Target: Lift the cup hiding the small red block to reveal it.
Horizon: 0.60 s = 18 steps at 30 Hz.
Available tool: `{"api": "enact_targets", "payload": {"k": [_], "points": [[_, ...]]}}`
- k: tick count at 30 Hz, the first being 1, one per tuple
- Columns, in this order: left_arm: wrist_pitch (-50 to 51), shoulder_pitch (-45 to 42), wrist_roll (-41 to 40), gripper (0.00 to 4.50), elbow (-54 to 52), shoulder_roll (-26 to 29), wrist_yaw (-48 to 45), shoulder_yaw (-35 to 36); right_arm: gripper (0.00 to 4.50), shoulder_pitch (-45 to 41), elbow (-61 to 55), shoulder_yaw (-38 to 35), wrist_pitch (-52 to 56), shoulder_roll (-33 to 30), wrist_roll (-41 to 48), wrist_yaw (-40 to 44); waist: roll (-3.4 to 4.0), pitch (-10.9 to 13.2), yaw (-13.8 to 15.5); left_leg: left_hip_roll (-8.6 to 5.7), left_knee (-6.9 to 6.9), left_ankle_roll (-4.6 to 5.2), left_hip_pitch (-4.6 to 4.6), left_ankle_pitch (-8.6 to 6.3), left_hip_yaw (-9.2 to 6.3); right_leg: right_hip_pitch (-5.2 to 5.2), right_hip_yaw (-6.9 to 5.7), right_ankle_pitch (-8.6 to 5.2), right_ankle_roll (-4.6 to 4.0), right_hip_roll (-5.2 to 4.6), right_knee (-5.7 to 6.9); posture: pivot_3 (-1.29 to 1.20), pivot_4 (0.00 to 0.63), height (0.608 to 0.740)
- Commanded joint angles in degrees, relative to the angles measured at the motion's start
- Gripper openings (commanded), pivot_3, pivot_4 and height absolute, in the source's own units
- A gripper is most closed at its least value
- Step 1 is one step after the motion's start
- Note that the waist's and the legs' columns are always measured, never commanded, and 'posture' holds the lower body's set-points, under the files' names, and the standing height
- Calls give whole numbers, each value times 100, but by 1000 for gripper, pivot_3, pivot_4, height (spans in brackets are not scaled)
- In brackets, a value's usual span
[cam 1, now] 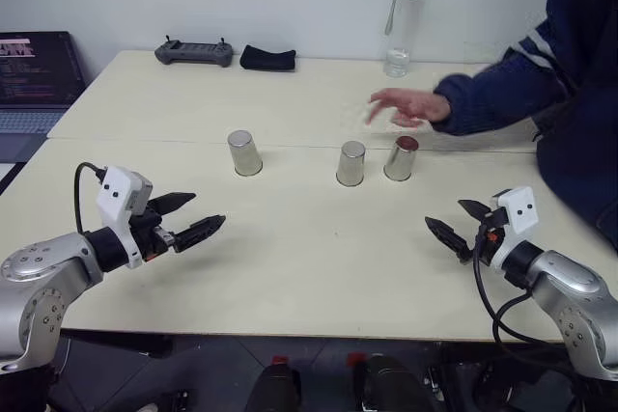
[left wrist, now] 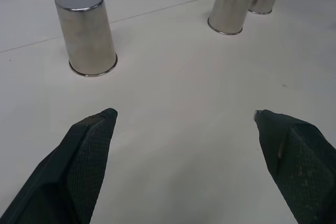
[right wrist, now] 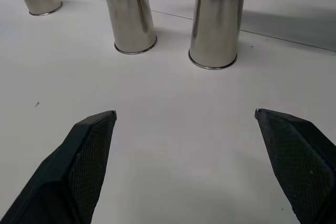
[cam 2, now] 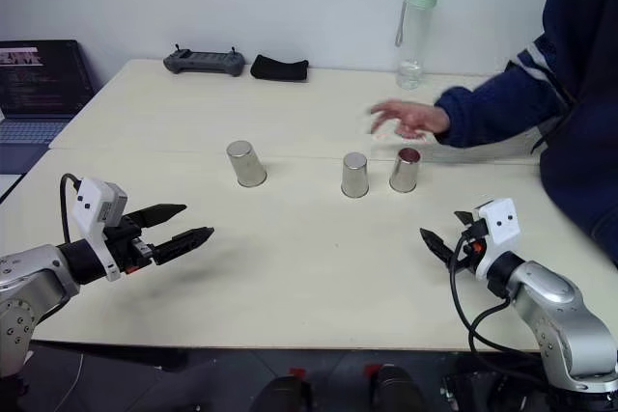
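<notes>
The left gripper (cam 1: 193, 217) hovers over the table (cam 1: 290, 267) near its front left corner, its two black fingers spread wide with nothing between them; the right gripper (cam 1: 462, 224) hangs near the front right corner, likewise wide open and empty. Both point inward toward the middle of the table, well apart from the cups.

Three steel cups stand upside down in a row across the middle of the table, along the seam that runs from the left edge to the right. The left cup (cam 1: 244, 153) stands apart from the other two. The middle cup (cam 1: 351, 163) and the right cup (cam 1: 401, 158) stand just beside each other, not touching; the right cup's upturned base shows a reddish tint. Which cup covers the small red block cannot be told.

A person's hand (cam 1: 406, 108) in a dark blue sleeve (cam 1: 492, 94) hovers just behind the right cup. Along the far edge lie a grey handheld controller (cam 1: 194, 52), a black pouch (cam 1: 267, 58) and a clear water bottle (cam 1: 406, 26) with a pale green lid
</notes>
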Motion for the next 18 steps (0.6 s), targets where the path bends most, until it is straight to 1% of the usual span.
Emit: {"api": "enact_targets", "payload": {"k": [1,18], "points": [[-62,-54,27,4479,-47,108,15,71,4500,-53,-87,-29,-125,-3,-38,3,0,0,0,0,0,0,0,0,0,0,0,0,0,0,0,0,150,740],[-74,-22,59,4479,-104,72,49,59,4500,-25,-104,-58,-127,-5,-65,-13,0,0,0,0,0,0,0,0,0,0,0,0,0,0,2,0,150,740]]}}
